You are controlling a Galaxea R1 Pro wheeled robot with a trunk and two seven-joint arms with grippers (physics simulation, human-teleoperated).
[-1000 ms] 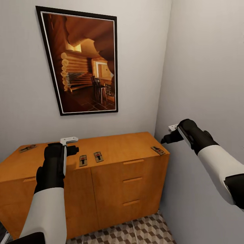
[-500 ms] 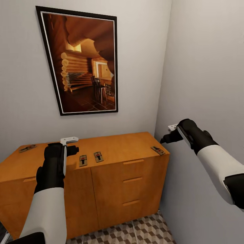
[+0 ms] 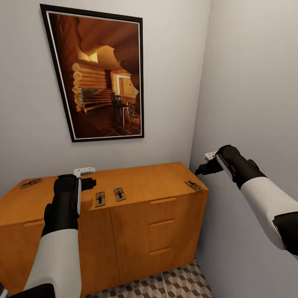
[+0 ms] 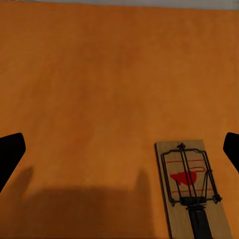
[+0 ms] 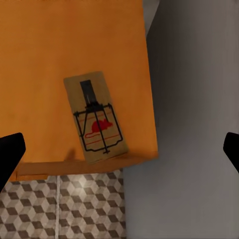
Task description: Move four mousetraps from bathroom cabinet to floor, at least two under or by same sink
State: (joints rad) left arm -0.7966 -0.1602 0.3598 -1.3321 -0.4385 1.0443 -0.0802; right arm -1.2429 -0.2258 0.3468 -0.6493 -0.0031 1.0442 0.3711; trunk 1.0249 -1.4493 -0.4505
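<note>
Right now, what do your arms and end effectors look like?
Both arms have smooth white rounded forearm shells ending in bulky black wrists. The left end effector is black with a white bracket on top; the right end effector is black too, with a small white part beside it.

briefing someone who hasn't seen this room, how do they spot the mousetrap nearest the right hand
Start at the orange-brown cabinet below the framed picture. Follow its top to the corner by the right wall: the mousetrap lies there alone at the front edge. The others lie mid-top as a pair or far left.
</note>
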